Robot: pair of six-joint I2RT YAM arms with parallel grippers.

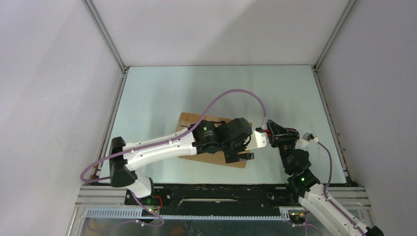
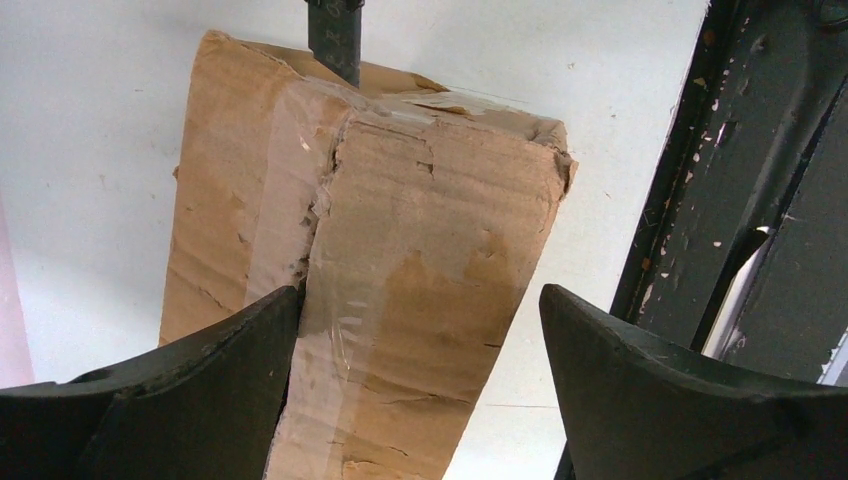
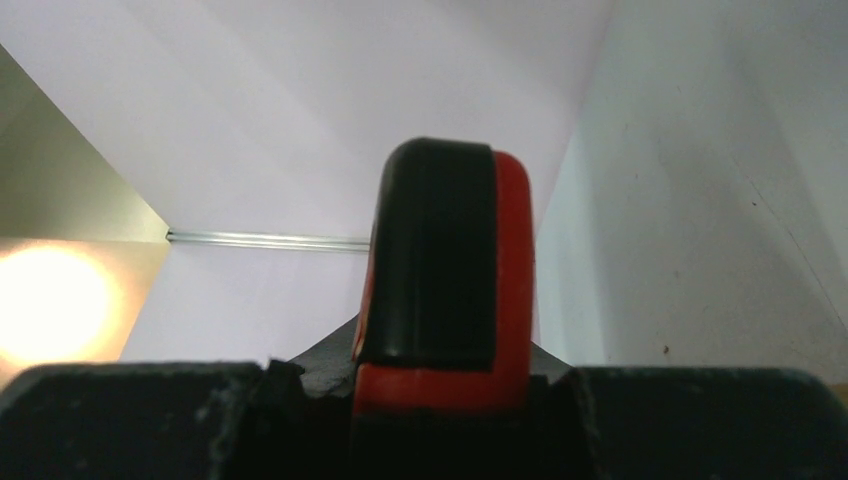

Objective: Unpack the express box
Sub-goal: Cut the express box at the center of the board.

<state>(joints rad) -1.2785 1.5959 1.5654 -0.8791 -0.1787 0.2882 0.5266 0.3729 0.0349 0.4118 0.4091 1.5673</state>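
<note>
Left gripper point(image 2: 420, 295) overhangs 1 express box point(image 2: 400, 230); right gripper point(image 3: 440, 410) clamps 1 knife point(image 3: 445, 270).

No readable text, label or number anywhere.

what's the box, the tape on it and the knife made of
The box looks like brown corrugated cardboard, matte, with torn, creased edges. The tape is clear glossy plastic film, wrinkled along the seam. The knife has a smooth red and black shell, probably plastic; its blade is dark.
</note>
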